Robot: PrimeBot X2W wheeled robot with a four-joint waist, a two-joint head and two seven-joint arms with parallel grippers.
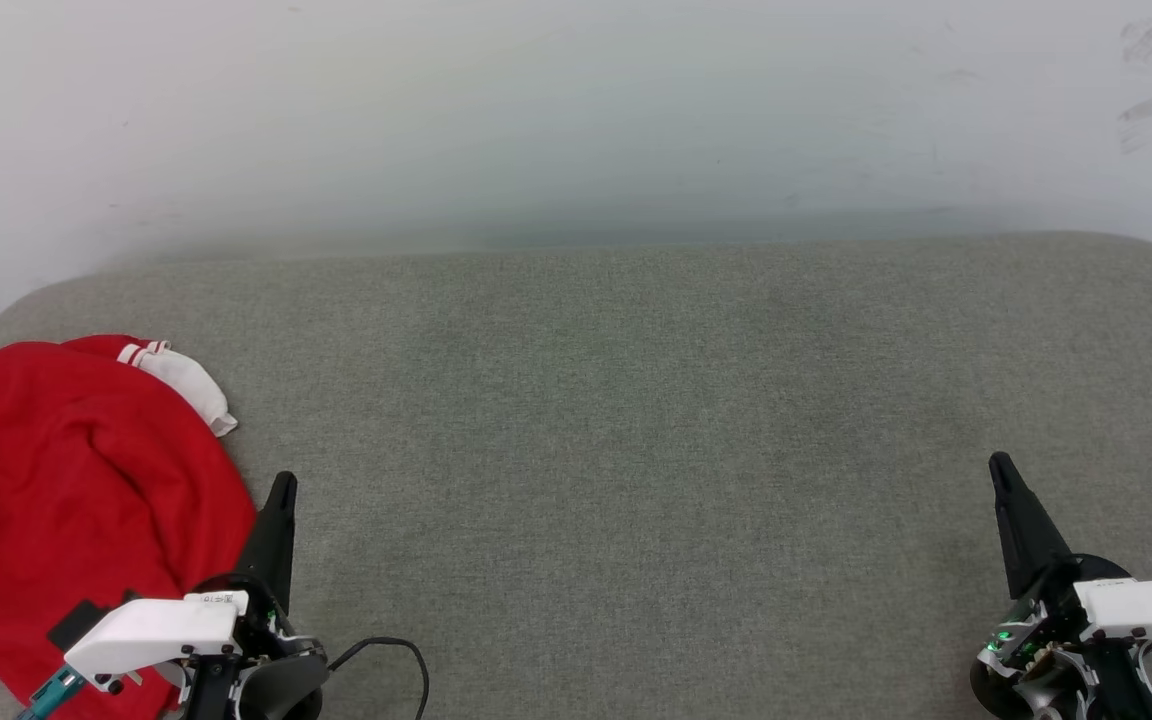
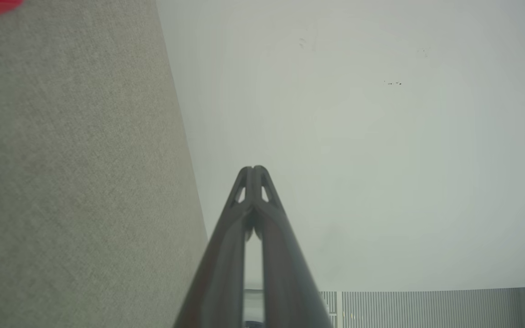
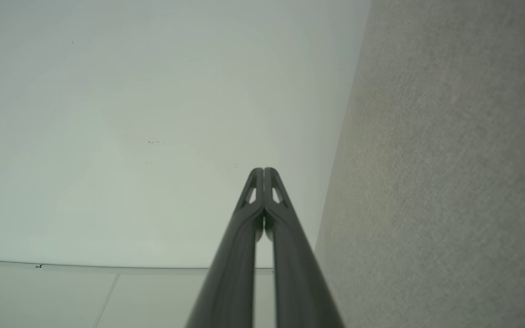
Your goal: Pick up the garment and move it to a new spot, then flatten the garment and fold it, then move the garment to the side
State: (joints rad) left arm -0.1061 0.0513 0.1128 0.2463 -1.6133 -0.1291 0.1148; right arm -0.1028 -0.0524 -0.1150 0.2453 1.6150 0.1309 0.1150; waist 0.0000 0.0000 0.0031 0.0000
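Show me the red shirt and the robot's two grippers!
Red shirt (image 1: 56,480): head view, red body.
Left gripper (image 1: 282,485): head view, closed fingertips.
Right gripper (image 1: 1000,466): head view, closed fingertips.

Grey fabric cushion (image 1: 636,450) stands against a scuffed pale wall (image 1: 576,110).

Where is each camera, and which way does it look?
Head view: on the robot's head, looking down at the grey surface and red garment; left pincer and right pincer show at the bottom.
Left wrist view: on the left wrist, looking along its shut pincer at the pale wall.
Right wrist view: on the right wrist, along its shut pincer.
Both wrist views share the wall and grey surface.
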